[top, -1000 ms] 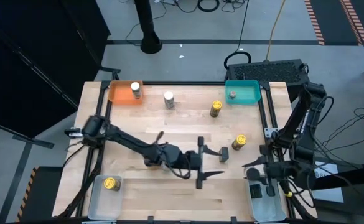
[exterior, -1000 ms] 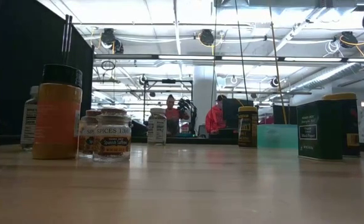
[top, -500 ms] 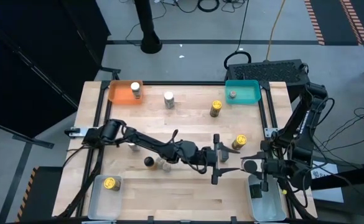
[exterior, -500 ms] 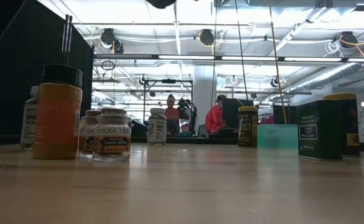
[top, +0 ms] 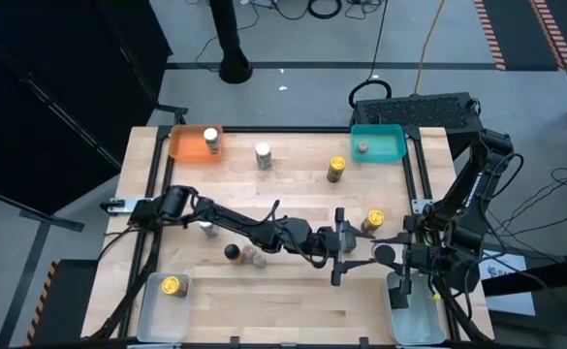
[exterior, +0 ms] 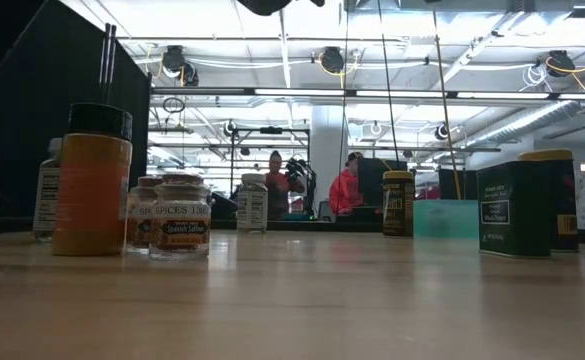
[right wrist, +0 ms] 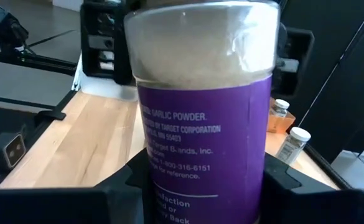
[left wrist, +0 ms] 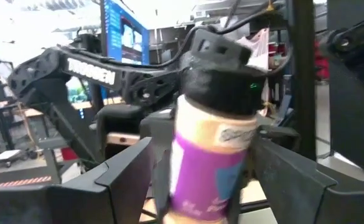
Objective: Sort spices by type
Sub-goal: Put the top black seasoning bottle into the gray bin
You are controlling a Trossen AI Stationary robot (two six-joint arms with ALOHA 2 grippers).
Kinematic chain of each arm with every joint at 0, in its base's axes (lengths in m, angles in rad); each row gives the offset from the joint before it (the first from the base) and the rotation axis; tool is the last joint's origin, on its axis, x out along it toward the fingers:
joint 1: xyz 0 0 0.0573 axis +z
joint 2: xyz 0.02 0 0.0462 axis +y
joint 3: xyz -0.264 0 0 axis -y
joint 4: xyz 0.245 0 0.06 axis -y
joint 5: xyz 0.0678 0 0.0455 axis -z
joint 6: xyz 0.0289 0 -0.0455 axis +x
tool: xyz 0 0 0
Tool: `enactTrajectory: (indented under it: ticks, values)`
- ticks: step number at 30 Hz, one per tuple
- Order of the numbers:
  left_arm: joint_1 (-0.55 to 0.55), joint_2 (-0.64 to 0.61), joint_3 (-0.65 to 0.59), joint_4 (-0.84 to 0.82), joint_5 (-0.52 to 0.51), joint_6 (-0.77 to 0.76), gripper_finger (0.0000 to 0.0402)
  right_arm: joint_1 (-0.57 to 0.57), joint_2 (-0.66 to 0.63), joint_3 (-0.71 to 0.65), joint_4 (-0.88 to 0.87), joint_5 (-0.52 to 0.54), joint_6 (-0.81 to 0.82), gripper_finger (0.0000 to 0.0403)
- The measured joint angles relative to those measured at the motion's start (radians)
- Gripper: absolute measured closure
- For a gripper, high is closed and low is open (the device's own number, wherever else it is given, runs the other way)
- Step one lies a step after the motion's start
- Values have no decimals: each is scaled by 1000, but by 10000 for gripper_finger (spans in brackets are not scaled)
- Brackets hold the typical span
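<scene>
Now that your left gripper (top: 344,248) has reached across the bench (top: 283,308), its jaws spread around the garlic jar (right wrist: 200,124) clenched in the right gripper (top: 381,256), so a handover looks ready.

Overhead and table-level views share the table (top: 293,194); wrist views look close.

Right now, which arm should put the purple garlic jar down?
Left, probably. The right gripper clamps the garlic powder jar; the left gripper is open and ready to take it.
</scene>
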Motion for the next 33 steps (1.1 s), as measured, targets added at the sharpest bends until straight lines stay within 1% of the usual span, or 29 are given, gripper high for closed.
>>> enactTrajectory:
  ticks: [3,5,13,21,27,29,33]
  values:
    - [9,0,0,1,13,-7,127,-14,0,1,37,6,-48,250]
    - [13,0,0,0,46,-8,127,-25,0,1,41,-2,-65,250]
    - [16,0,0,14,54,0,127,-88,0,1,52,-74,-87,250]
    - [18,0,0,14,54,1,127,-121,0,1,90,-101,-147,250]
    - [33,0,0,13,79,1,127,-149,0,1,107,-108,-178,250]
    - [34,0,0,13,83,4,127,-155,0,1,123,-126,-192,250]
    - [36,0,0,16,103,52,129,-164,1,1,127,-136,-196,250]
